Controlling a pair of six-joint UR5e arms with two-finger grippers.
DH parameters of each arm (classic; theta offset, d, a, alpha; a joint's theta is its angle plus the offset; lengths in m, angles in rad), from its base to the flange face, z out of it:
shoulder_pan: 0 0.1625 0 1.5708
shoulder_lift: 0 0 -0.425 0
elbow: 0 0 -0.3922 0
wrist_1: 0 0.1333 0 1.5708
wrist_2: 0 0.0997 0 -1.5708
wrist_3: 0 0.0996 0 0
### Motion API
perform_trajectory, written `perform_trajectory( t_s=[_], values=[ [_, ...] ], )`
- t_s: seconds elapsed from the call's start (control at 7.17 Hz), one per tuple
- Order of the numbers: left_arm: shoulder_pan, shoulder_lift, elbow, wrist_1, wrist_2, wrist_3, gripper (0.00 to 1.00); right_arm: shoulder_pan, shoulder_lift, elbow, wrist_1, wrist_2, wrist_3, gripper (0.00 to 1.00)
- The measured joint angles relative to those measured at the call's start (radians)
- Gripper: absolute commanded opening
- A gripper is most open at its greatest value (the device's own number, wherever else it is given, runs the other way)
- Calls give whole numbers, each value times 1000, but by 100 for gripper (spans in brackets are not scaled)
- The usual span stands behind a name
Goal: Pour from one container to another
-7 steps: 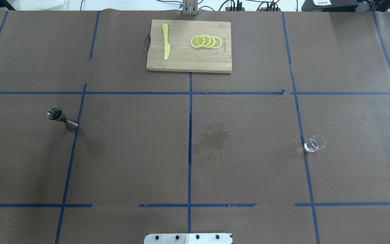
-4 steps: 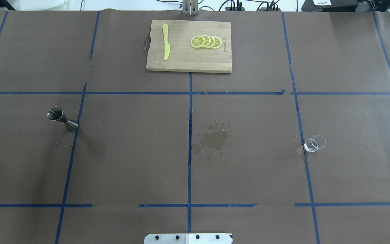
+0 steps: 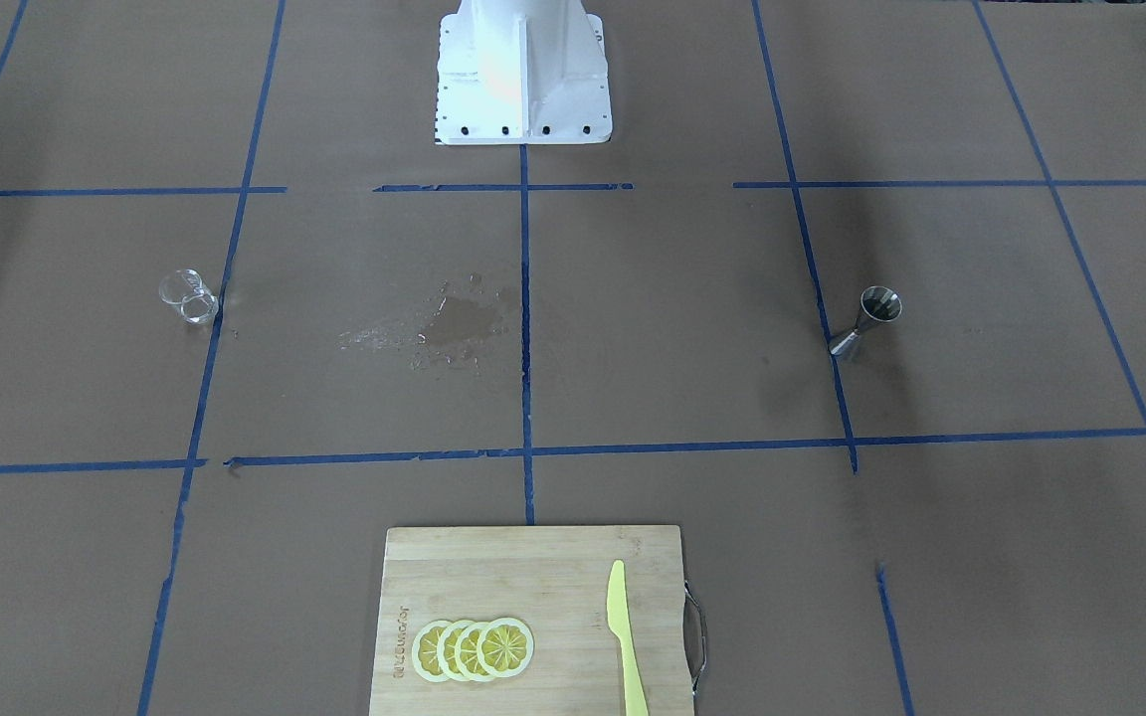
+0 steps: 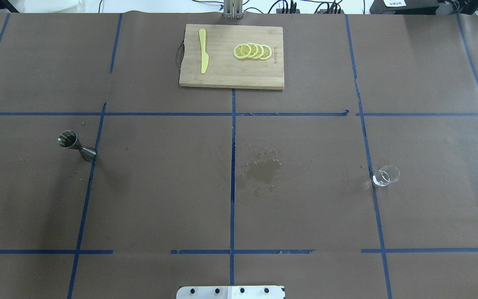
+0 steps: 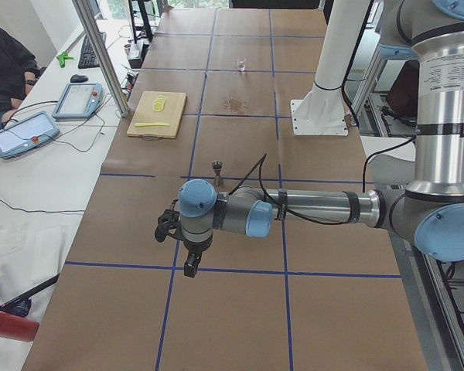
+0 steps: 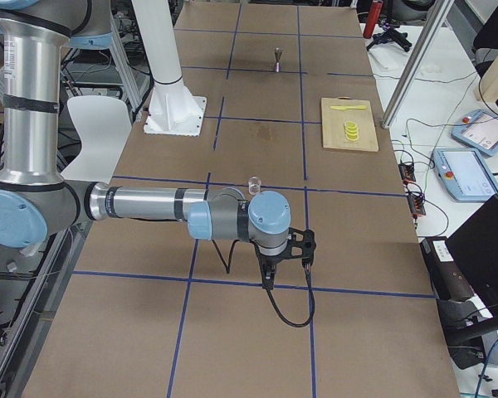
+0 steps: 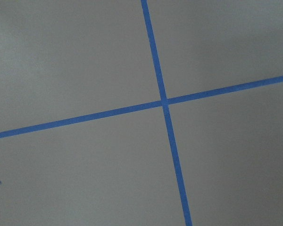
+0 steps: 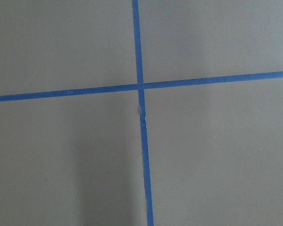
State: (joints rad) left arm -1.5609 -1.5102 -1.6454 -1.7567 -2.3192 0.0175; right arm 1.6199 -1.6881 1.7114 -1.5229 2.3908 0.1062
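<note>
A steel jigger (image 4: 76, 145) stands toward the tabletop's (image 4: 160, 199) left end, a small glass beaker (image 4: 386, 175) toward its right, apparently one per arm. The left tool (image 5: 187, 263) and right tool (image 6: 287, 272) hang nearer those ends, apart from both vessels, visibly holding nothing; both are open.

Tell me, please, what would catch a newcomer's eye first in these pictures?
A wet spill patch darkens the brown paper at the table's middle, between a metal jigger on the robot's left and a small clear glass on its right. At the far edge, a wooden cutting board carries fanned lemon slices and a yellow knife.
</note>
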Motion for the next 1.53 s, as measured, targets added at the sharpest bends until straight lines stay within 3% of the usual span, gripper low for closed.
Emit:
perform_trajectory(
  t_s=[0.98,1.53],
  values=[
    [0,-2,-4,60,-8,-30,100,0,-2,2,13,3,10,100],
    [-1,5,4,70,-77,-31,100,0,-5,2,13,6,8,100]
  ],
)
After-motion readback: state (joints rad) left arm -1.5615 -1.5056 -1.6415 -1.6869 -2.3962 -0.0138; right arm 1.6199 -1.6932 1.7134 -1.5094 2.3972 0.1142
